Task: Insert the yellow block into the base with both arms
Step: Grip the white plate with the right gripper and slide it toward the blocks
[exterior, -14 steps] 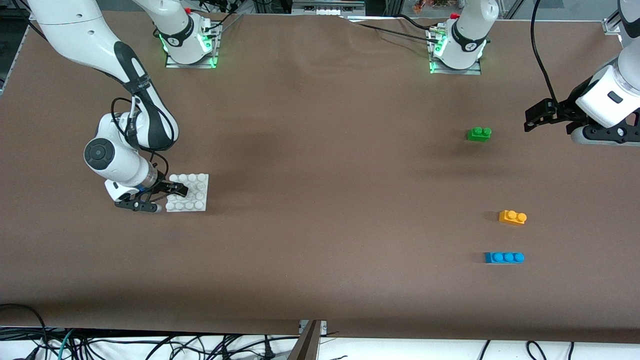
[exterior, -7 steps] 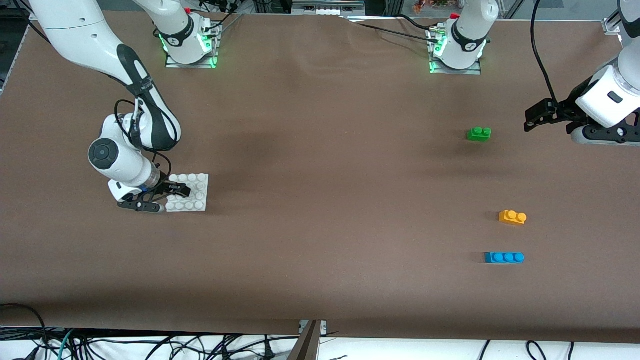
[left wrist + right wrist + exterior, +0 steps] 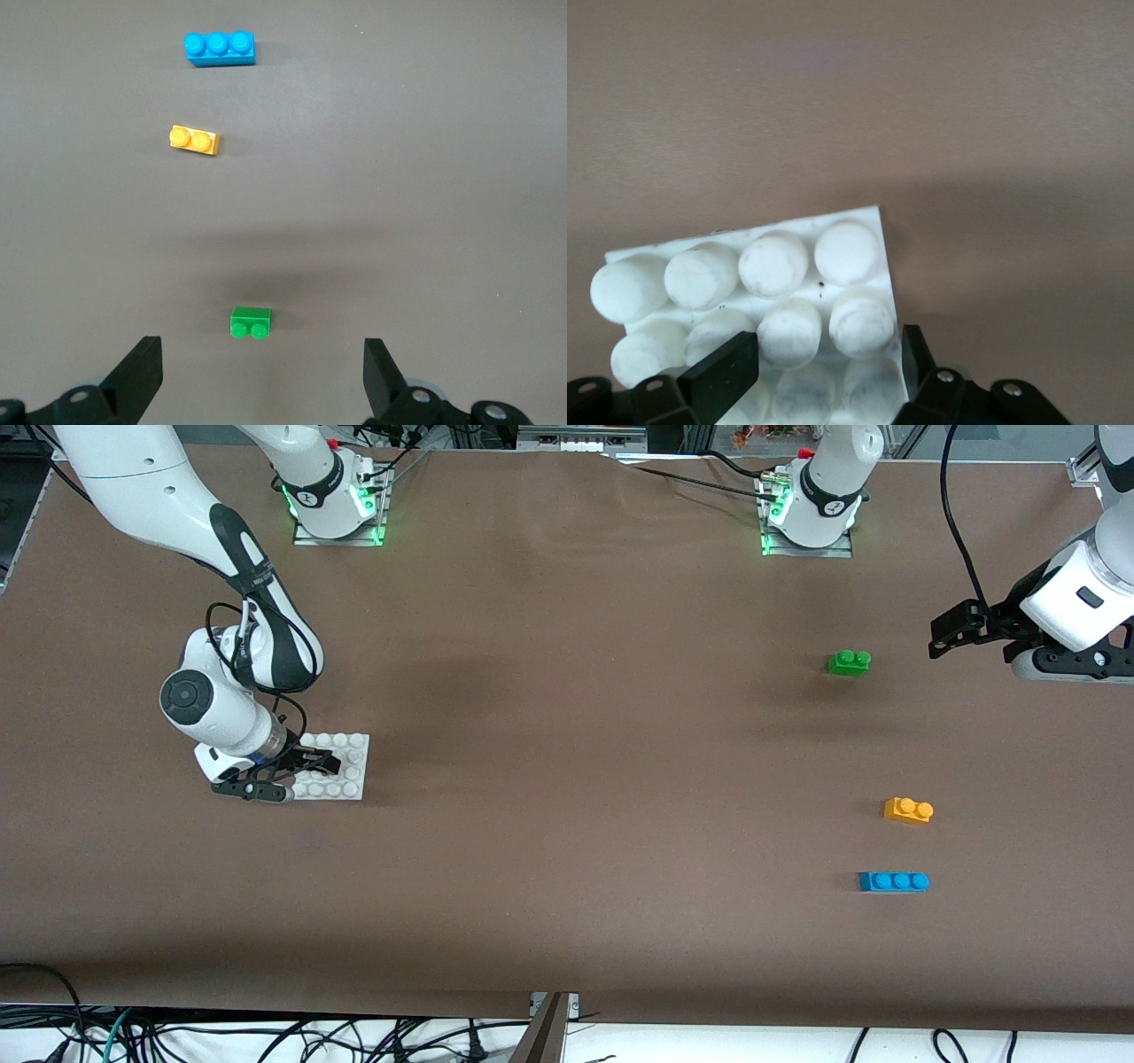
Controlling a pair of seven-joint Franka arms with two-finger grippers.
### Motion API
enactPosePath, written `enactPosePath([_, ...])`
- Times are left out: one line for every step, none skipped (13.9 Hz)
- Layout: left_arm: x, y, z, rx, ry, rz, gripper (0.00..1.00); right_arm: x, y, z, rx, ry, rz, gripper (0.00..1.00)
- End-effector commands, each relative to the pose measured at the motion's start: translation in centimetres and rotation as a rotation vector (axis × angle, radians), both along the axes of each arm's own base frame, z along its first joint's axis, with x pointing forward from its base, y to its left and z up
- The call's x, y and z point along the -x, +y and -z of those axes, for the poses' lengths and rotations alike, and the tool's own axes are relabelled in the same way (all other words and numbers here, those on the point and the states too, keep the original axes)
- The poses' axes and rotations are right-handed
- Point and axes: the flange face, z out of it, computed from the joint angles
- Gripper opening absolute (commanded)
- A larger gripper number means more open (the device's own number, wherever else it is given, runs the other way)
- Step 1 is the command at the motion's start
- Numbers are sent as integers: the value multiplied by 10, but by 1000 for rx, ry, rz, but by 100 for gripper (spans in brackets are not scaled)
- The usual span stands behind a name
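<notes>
The yellow block [image 3: 908, 810] lies on the brown table toward the left arm's end, and it also shows in the left wrist view [image 3: 194, 140]. The white studded base [image 3: 341, 766] lies flat toward the right arm's end. My right gripper [image 3: 307, 777] is low at the base's edge, partly closed. In the right wrist view its jaws [image 3: 830, 354] straddle a corner of the base [image 3: 818, 285], with studs between them. My left gripper [image 3: 937, 638] is open and empty, up over the table beside the green brick, and waits. In the left wrist view its jaws [image 3: 262, 350] stand wide apart.
A green two-stud brick [image 3: 849, 662] lies farther from the front camera than the yellow block and shows in the left wrist view [image 3: 251, 322]. A blue three-stud brick [image 3: 893, 881] lies nearer than the yellow block [image 3: 220, 48]. Both arm bases stand along the table's top edge.
My right arm has shifted slightly toward the base, bringing its gripper a little farther over the base's edge. The left arm and the bricks have not moved.
</notes>
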Motion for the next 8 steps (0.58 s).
enactPosePath([-1,3,-5,-28,3,22,100,4,31,7,-7,-17,11,77])
enactPosePath([-1,3,-5,-28,3,22,100,4,47,8,-8,-20,13,77])
enactPosePath([-1,3,-5,-28,3,22,100,3,62,8,-10,-25,18,77])
enactPosePath([-1,3,-6,-28,2,22,100,1,72,7,-12,-29,30,77])
enactPosePath([-1,3,-6,-28,2,22,100,2,86,8,-14,-31,37,77])
enactPosePath([-1,3,-6,-28,2,22,100,0,98,6,-18,-38,56,77])
enactPosePath([-1,3,-6,-28,2,22,100,1,116,8,-21,-41,62,77])
enactPosePath([-1,3,-6,-28,2,22,100,0,132,7,-25,-47,69,77])
